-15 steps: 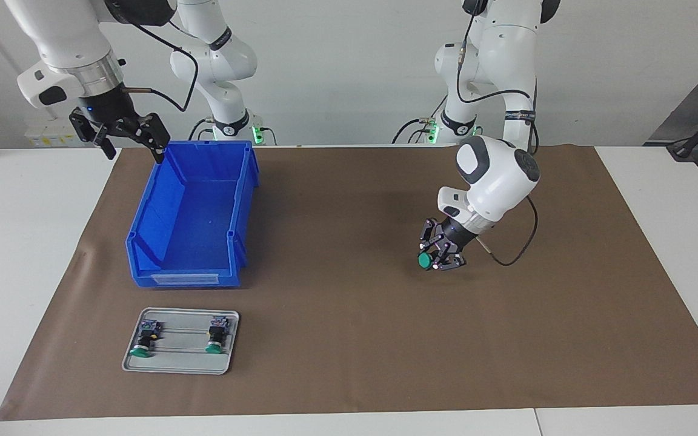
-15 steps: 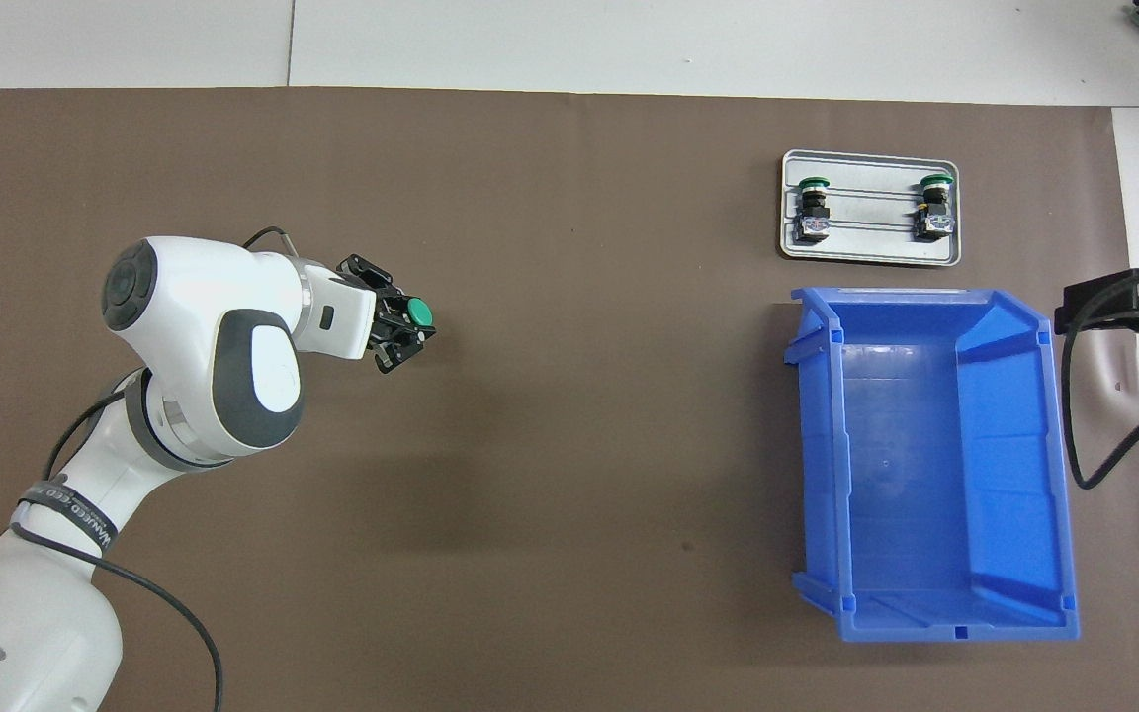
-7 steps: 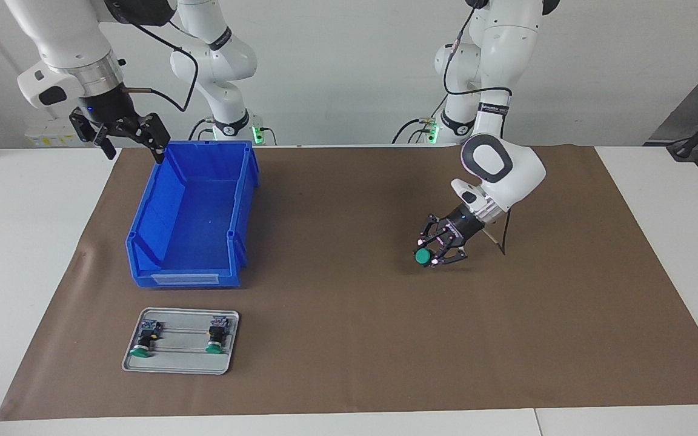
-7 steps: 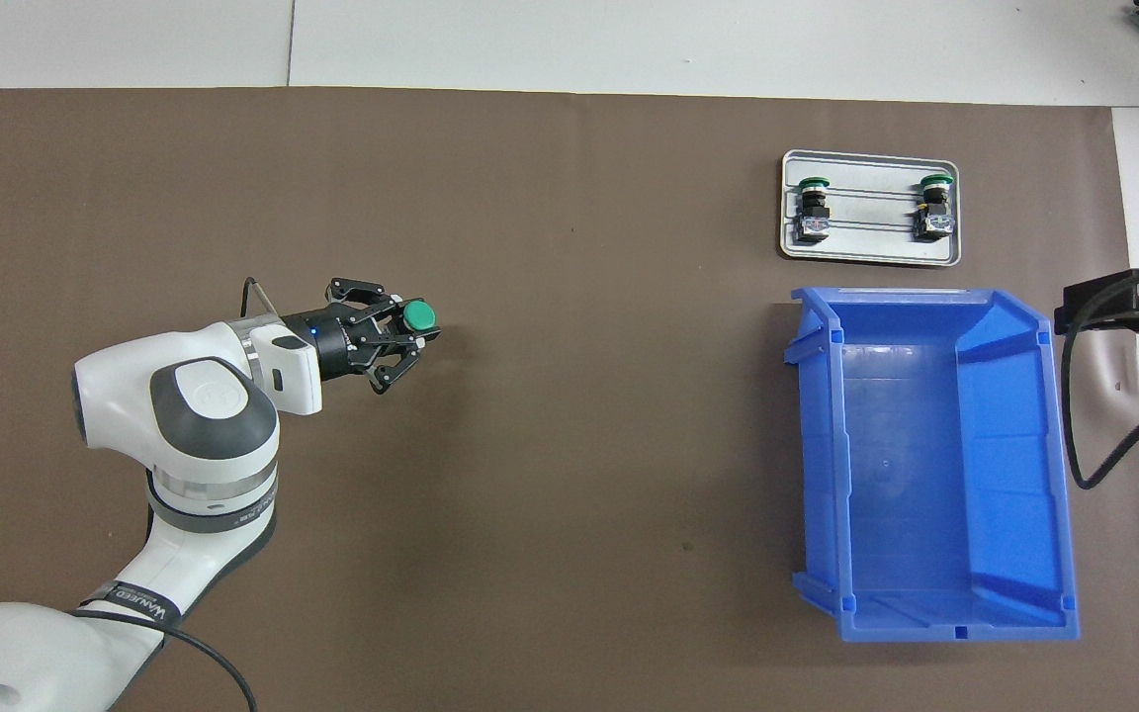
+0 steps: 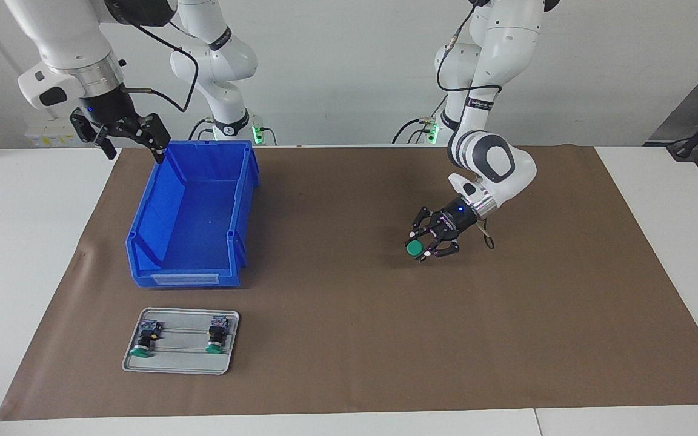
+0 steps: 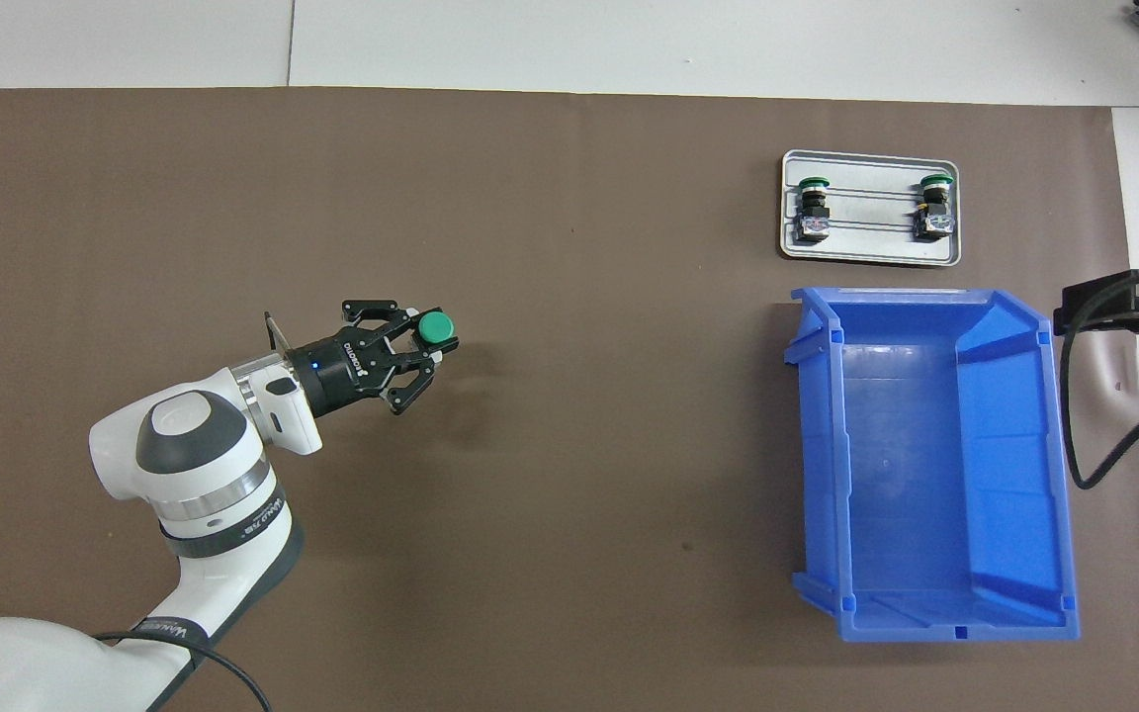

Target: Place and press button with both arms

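over the past second the left tool [image 5: 426, 242] has swung its wrist round, clamped on the button [image 5: 413, 247], cap toward 9 o'clock facing, apparently just above the mat [image 5: 349, 339]; placing next. right tool [image 5: 120, 131] waits wide by the bin [image 5: 191, 218].

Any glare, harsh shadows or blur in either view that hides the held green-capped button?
Facing view: even light, only a soft shadow on the brown mat under the left gripper; the green-capped push-button reads sharply. Overhead view: no glare on the cap; the right gripper is cut by the frame edge beside the blue plastic bin.
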Action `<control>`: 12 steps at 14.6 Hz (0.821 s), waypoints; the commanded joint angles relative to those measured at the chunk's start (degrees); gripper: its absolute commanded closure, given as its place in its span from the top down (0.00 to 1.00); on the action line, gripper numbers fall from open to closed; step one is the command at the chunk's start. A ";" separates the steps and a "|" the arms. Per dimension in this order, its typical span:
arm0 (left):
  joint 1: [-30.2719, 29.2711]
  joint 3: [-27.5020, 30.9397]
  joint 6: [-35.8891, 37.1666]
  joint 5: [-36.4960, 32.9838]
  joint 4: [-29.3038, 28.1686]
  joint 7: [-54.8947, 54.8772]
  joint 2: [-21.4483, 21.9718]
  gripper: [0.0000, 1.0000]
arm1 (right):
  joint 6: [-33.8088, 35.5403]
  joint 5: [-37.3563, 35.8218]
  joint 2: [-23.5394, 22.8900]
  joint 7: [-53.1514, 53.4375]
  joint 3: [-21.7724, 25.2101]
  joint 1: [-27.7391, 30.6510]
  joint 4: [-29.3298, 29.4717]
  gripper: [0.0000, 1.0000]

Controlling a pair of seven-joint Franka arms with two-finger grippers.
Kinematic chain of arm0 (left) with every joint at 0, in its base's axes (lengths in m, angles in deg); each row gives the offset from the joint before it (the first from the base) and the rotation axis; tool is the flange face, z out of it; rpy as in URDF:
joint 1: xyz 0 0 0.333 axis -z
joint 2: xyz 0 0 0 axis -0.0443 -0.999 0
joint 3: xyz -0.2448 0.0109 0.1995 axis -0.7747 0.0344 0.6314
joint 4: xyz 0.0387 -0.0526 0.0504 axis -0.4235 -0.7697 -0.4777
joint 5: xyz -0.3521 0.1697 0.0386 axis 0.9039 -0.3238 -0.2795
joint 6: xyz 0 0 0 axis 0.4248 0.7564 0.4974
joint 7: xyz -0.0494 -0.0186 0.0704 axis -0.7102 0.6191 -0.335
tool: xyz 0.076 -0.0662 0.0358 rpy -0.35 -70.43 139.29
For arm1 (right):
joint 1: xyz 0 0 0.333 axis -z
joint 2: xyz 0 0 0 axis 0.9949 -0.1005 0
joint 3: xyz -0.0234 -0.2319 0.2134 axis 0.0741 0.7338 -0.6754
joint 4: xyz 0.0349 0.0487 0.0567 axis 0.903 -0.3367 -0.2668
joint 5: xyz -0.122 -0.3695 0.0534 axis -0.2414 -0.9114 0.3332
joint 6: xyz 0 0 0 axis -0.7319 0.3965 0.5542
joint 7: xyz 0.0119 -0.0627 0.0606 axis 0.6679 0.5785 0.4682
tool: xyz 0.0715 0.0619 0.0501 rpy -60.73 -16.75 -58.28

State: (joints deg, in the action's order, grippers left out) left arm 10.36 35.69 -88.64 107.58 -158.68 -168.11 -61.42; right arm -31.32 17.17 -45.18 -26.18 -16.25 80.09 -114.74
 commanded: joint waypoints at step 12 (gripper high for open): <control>-2.10 -0.48 16.51 13.84 -17.07 -22.80 3.10 0.00 | -0.59 0.55 1.17 -0.23 -0.38 0.37 -1.54 1.00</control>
State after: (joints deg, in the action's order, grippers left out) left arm 7.43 35.04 -73.32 119.38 -173.22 -187.44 -58.89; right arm -31.32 17.17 -45.17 -26.18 -16.26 80.09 -114.79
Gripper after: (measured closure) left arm 0.608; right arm 0.000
